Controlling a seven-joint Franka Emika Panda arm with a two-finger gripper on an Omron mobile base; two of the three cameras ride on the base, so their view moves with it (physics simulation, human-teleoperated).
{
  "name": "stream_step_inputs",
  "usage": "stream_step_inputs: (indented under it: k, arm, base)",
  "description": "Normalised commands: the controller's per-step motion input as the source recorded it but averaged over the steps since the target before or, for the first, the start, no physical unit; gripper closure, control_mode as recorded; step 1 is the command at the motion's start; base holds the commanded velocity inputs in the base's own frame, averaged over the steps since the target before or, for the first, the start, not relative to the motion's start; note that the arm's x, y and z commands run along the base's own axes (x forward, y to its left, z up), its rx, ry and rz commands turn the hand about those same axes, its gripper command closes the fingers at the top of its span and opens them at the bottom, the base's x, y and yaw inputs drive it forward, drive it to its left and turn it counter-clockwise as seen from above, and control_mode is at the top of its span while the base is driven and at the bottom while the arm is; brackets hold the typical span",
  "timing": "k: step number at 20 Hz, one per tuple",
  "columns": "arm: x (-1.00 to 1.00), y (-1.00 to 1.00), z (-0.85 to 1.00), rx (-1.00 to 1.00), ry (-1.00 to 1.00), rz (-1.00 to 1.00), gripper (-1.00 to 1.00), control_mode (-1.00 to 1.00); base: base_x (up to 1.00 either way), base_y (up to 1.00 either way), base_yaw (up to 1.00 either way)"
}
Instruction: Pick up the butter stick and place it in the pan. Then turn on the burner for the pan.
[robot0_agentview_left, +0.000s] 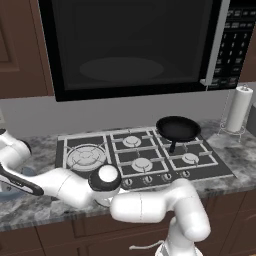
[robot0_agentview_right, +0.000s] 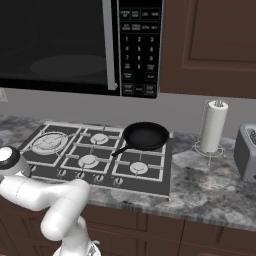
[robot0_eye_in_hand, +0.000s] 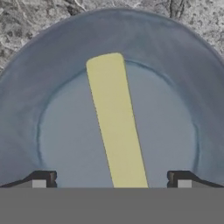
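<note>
A grey stone counter (robot0_agentview_right: 210, 185) carries the cooktop (robot0_agentview_left: 145, 155). Over it the gripper (robot0_eye_in_hand: 111, 181) hangs with jaws spread wide, one finger on each side of the butter stick (robot0_eye_in_hand: 116, 122), which lies on a blue-grey plate (robot0_eye_in_hand: 57, 100). The arm stretches low to the left. The pan (robot0_agentview_left: 178, 128) sits on the back right burner.

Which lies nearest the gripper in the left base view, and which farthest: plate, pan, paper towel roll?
1. Plate, far left, under the gripper.
2. Pan, back right burner of the stove.
3. Paper towel roll, far right on the counter.
</note>
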Motion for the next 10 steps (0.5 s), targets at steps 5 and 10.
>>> stream_step_inputs:
  k: [5, 10]
  arm:
    - [0.12, 0.06, -0.06, 0.00, 0.00, 0.05, -1.00, -1.00]
    - [0.18, 0.09, -0.02, 0.00, 0.00, 0.04, -1.00, -1.00]
  base:
    - [0.00, 0.00, 0.00]
    - [0.00, 0.00, 0.00]
